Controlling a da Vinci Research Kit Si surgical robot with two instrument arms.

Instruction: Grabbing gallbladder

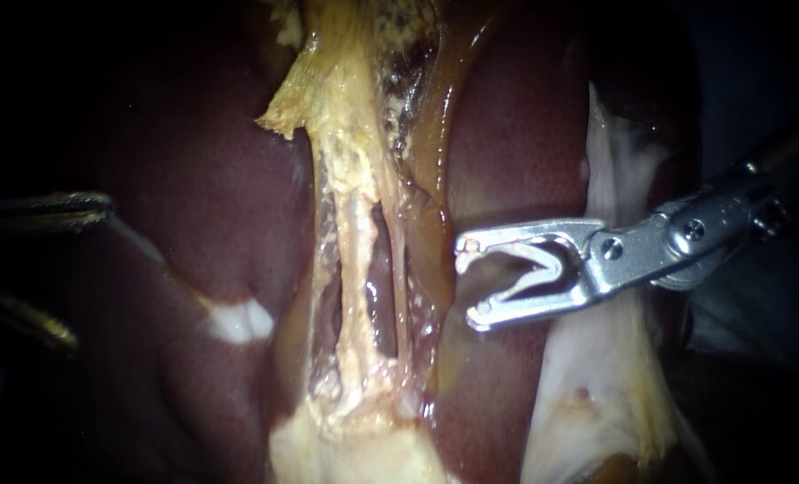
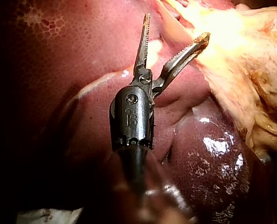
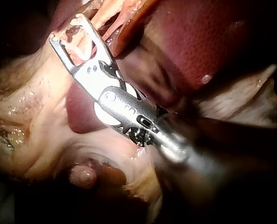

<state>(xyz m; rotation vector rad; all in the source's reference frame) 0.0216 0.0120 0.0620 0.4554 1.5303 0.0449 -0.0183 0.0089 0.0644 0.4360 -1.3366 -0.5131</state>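
Observation:
A glossy amber-brown fold, apparently the gallbladder (image 1: pixel 433 170), runs down the right side of a yellow fatty strip (image 1: pixel 345 134). Pale strands (image 1: pixel 357 260) stretch through the strip's lower half. My right instrument (image 1: pixel 468 282) enters from the right; its jaws are open just right of the fold and hold a white V-shaped clip. In the right wrist view, the right instrument (image 3: pixel 68 28) gapes over pale tissue. My left instrument (image 1: pixel 90 273) lies dim at the far left, jaws spread wide. In the left wrist view, the left instrument (image 2: pixel 176 27) is open, with one jaw tip at the edge of yellow tissue (image 2: pixel 241 46).
Dark red liver (image 1: pixel 193 206) lies on both sides of the strip and under the left instrument (image 2: pixel 73 70). A white membrane sheet (image 1: pixel 605 376) hangs behind and below the right instrument. A small pale patch (image 1: pixel 238 321) marks the left lobe.

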